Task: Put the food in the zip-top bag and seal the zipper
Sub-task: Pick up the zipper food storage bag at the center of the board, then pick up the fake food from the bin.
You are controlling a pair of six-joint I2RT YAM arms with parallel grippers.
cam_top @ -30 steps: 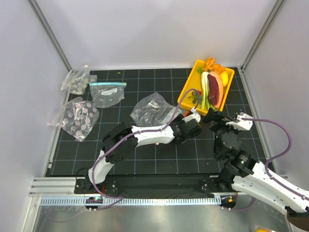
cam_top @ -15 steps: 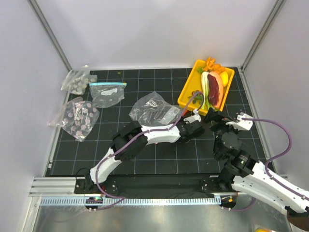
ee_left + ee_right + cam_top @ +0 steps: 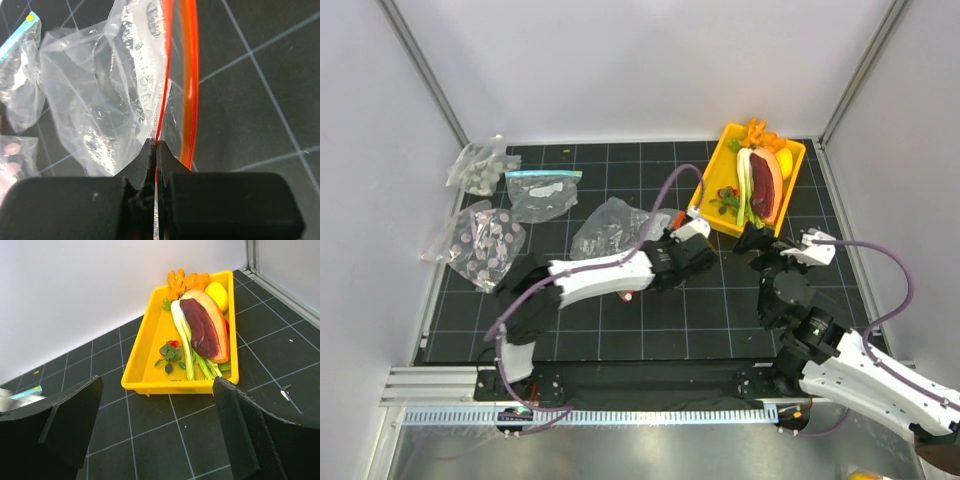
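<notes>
Since the left end effector (image 3: 660, 245) has drawn back and leftward over the last second, the top camera shows me the zip-top bag (image 3: 608, 228) dragged along with it, now farther from the yellow tray (image 3: 703, 200). I judge the bag is being repositioned before loading. On the left wrist camera, the end effector is pinching one lip of the zipper (image 3: 189, 75), with the bag empty beyond it. On the right wrist camera, the right end effector (image 3: 157, 415) is spread and holds nothing, and all the food (image 3: 202, 327) lies in the tray just ahead of it.
</notes>
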